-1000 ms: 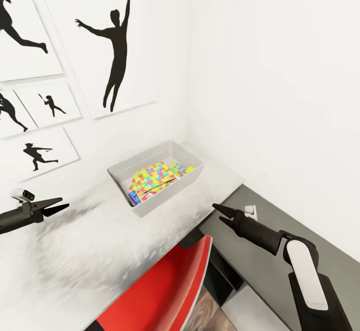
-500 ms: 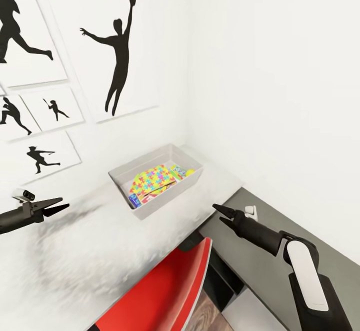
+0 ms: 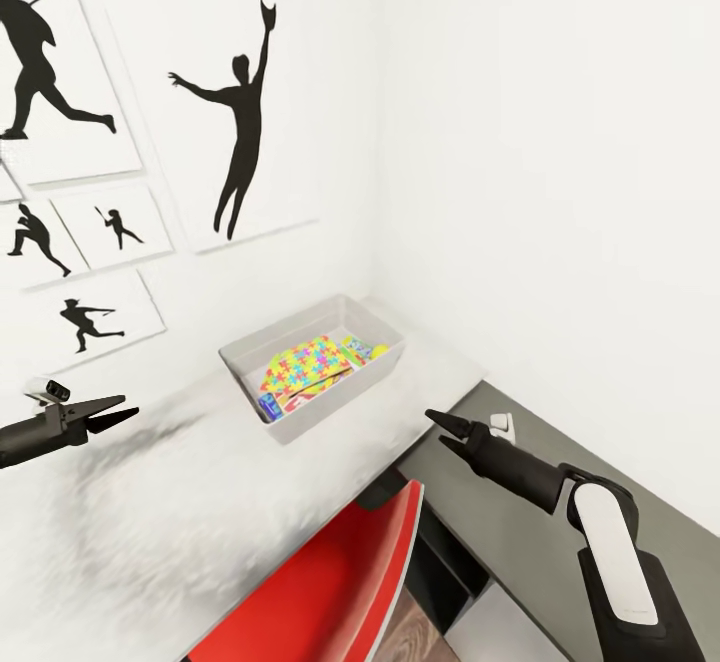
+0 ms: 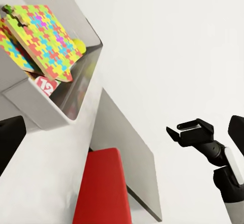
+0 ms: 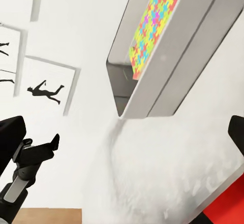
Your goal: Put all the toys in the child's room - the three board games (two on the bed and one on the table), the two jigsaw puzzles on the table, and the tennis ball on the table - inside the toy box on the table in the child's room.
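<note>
The light grey toy box (image 3: 335,404) stands on the table (image 3: 190,482) by the wall corner. Inside it lies a jigsaw puzzle (image 3: 305,360) on top, tilted. Beside it sits the tennis ball (image 3: 380,350), and a board game's blue corner (image 3: 268,403) pokes out underneath. The left wrist view shows the same jigsaw puzzle (image 4: 43,36), the tennis ball (image 4: 79,45) and a red-edged board game (image 4: 47,86). My left gripper (image 3: 128,410) hovers open and holding nothing, left of the box. My right gripper (image 3: 436,424) hovers open and bare, right of the box.
A red chair (image 3: 330,582) is tucked under the table's front edge between my arms. The lower dark grey section (image 3: 560,442) is bare. Black silhouette pictures (image 3: 235,132) hang on the wall behind.
The head camera has shifted a little, so the pictures and the box sit slightly lower and more to the right. Both grippers and the toys have not moved.
</note>
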Tool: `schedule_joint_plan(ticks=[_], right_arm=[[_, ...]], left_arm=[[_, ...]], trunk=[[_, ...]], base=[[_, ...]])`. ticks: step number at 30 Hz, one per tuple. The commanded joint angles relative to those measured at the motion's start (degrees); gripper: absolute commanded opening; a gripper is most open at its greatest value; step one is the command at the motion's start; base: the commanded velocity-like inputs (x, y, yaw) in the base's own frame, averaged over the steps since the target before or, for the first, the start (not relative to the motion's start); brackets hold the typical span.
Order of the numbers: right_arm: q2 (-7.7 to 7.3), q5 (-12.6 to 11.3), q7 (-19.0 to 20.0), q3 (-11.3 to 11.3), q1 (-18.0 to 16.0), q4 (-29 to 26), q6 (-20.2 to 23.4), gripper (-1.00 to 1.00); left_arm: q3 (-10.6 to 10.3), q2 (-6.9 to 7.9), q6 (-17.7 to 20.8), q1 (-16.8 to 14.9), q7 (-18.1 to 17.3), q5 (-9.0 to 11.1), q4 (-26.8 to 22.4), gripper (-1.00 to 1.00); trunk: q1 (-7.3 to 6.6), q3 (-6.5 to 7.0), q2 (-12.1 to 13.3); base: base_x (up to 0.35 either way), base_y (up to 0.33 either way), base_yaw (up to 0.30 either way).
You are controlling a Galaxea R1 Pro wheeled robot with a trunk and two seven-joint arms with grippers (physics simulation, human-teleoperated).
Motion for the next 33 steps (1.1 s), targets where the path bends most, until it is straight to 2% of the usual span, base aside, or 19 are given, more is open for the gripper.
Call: schedule_joint_plan(ticks=[1, 33], right_arm=[[0.06, 0.58, 0.6, -0.15, -0.06, -0.02, 0.32, 1.0], [0.06, 0.58, 0.58, -0.16, -0.06, 0.05, 0.32, 1.0]], left_arm=[[-0.05, 0.02, 0.6, -0.04, -0.2, 0.04, -0.01, 1.0], [-0.2, -0.07, 0.59, -0.04, -0.2, 0.01, 0.02, 1.0]], trunk=[[0.04, -0.01, -0.11], [0.04, 3.04, -0.11]], base=[[0.0, 0.0, 0.0], [0.0, 0.0, 0.0]])
